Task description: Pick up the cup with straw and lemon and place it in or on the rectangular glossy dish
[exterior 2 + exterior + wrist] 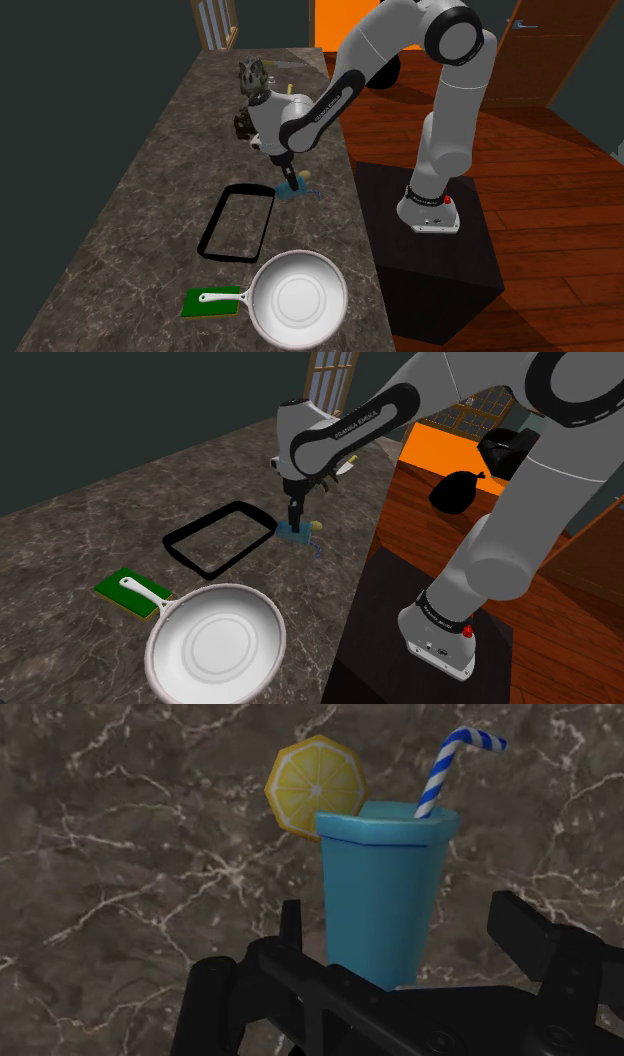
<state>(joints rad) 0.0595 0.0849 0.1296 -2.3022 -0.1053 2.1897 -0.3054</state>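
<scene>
On a dark marbled table (pixel 100 522) in a simulated house, the white Franka arm (pixel 350 427) reaches down from its black box stand (pixel 440 250), with its black claw (pixel 294 517) lowered over a blue cup (pixel 298 534) near the table edge closest to the stand. Seen from the wrist camera, the claw (pixel 395 904) stands apart, its two fingers on either side of the cup (pixel 380 894) with a gap showing at each, so the cup sits between them without being clasped. A yellow lemon slice (pixel 315 784) rides on the cup's rim and a blue-and-white striped straw (pixel 450 764) pokes out beside it; the cup appears to lie on its side on the marble.

In the shoulder view, the rectangular dish (pixel 238 553), a glossy black-rimmed tray, lies flat on the table just beside the cup, toward that view's left, and the two are apart. Further toward that view's lower left sits a white round pan (pixel 215 642), its handle resting over a small green board (pixel 125 585).

The second exterior view shows the same line-up along the table: claw (pixel 288 175) and cup (pixel 292 188) above, then the dish (pixel 213 220), then the pan (pixel 298 298) nearest the camera. A wooden floor lies around the stand
</scene>
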